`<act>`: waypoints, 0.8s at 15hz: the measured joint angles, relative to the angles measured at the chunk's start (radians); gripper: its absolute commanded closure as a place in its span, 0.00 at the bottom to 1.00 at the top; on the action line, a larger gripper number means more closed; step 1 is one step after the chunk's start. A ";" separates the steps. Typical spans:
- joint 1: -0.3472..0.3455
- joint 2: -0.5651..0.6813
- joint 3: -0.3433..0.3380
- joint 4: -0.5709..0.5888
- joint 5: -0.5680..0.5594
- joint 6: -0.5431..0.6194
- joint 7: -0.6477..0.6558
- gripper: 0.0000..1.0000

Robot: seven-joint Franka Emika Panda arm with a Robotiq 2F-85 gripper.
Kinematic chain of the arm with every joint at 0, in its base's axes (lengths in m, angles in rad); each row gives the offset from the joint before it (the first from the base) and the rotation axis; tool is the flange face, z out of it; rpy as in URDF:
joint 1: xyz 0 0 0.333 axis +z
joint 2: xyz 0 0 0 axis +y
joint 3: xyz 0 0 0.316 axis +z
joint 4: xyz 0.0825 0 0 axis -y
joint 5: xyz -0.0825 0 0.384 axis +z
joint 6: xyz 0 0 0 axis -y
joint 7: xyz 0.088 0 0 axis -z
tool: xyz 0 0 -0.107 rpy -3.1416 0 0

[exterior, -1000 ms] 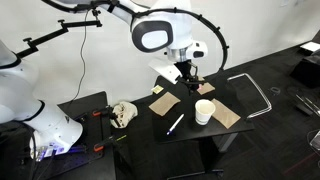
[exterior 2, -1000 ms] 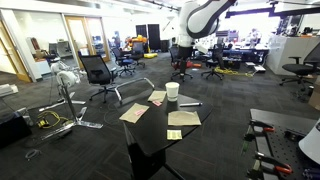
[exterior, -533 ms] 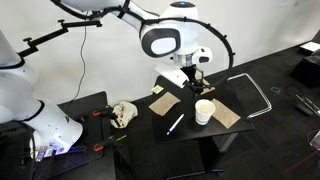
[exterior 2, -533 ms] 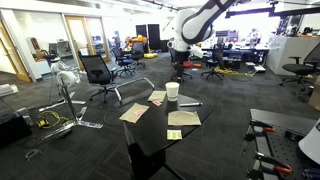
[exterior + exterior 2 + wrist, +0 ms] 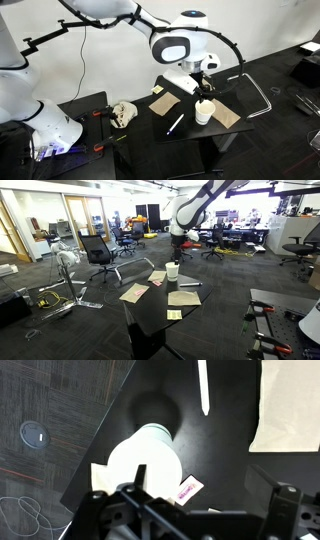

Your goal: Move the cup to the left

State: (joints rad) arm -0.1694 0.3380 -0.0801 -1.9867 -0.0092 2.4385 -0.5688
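In an exterior view, the cup (image 5: 203,112) stands upright on the bench (image 5: 193,135), a pen (image 5: 175,124) near it. The gripper (image 5: 203,94) hangs directly above the cup. In an exterior view, the gripper (image 5: 175,250) sits just above the cup (image 5: 172,271). In the wrist view, the fingers (image 5: 131,497) are spread wide and hold nothing, with the cup (image 5: 148,457) beneath them, off-centre.

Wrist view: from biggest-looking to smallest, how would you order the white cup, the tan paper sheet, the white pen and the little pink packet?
1. white cup and tan paper sheet: about alike; the cup is nearer, the sheet is cut off by the frame.
2. white pen
3. pink packet
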 measured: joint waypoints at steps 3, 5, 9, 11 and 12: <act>-0.017 0.035 0.013 0.024 0.000 0.016 -0.015 0.00; -0.027 0.055 0.021 0.036 0.000 0.031 -0.018 0.00; -0.041 0.087 0.037 0.059 0.000 0.034 -0.018 0.00; -0.046 0.100 0.045 0.066 0.000 0.034 -0.018 0.00; -0.046 0.105 0.047 0.069 0.000 0.034 -0.018 0.00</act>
State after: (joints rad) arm -0.2156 0.4434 -0.0330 -1.9178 -0.0092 2.4726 -0.5866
